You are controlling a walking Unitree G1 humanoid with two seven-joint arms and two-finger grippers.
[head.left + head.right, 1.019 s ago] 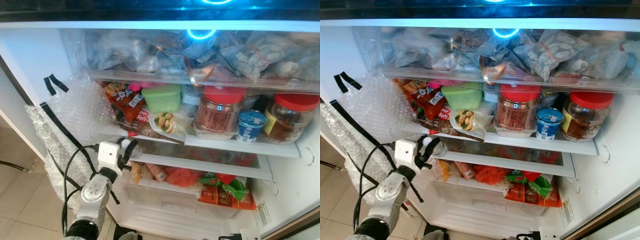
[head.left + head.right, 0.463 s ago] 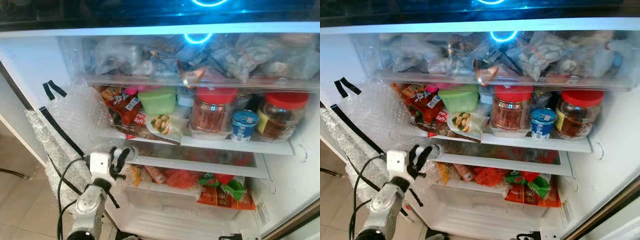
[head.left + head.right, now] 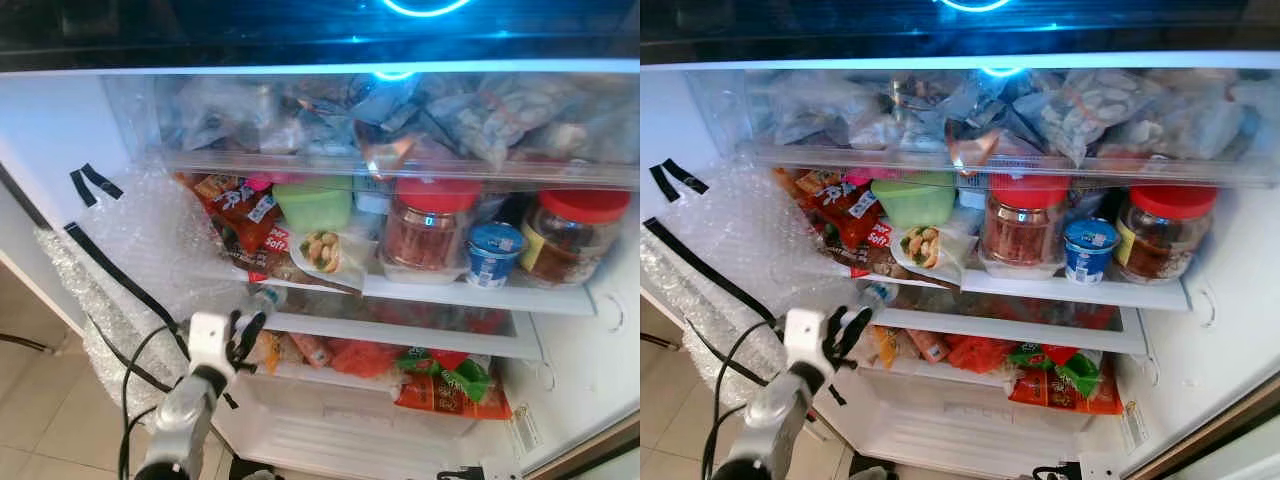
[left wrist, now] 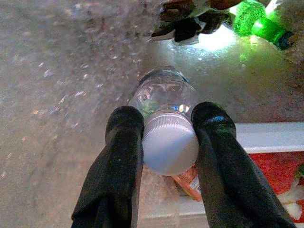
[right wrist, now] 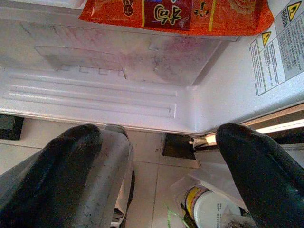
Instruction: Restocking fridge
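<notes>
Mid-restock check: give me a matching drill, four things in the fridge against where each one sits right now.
Things:
1. clear bottle
2. green tub
3. blue-lidded cup
4. orange snack packet

Places:
A. between the two red-lidded jars on the shelf
B. low compartment, under the green packet
C. its white cap held between the left pincer's fingers
D. at the back of the shelf, left of the red-lidded jars

Pairs: 1-C, 2-D, 3-A, 4-B
</notes>
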